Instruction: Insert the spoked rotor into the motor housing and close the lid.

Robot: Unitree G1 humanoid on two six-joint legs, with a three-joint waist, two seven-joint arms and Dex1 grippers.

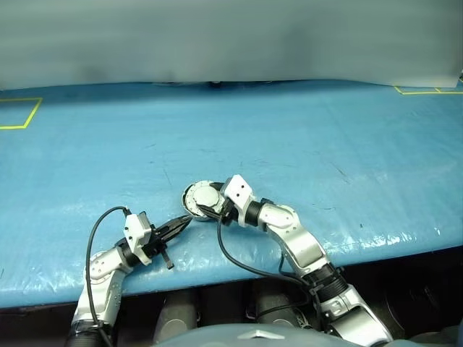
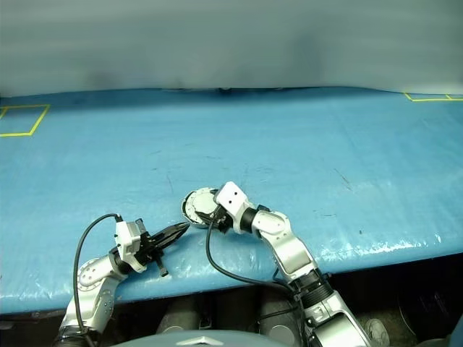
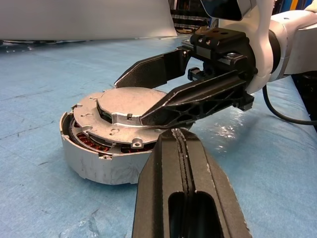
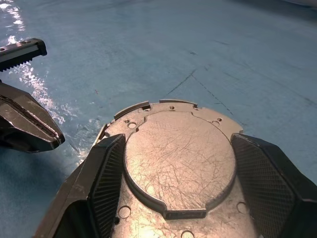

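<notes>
Near the front edge of the blue table (image 1: 304, 137): motor housing (image 3: 94, 166) with the lid (image 3: 121, 116) lying tilted and off-centre on top, copper windings peeking through the gap, the rest of the interior hidden, so no telling about the spoked rotor. Right gripper (image 3: 163, 91) spread wide, one finger to each side of the lid's raised circle; contact with the circle hard to make out. Left gripper (image 1: 182, 224) pressed together, empty, tip just beside the housing.
</notes>
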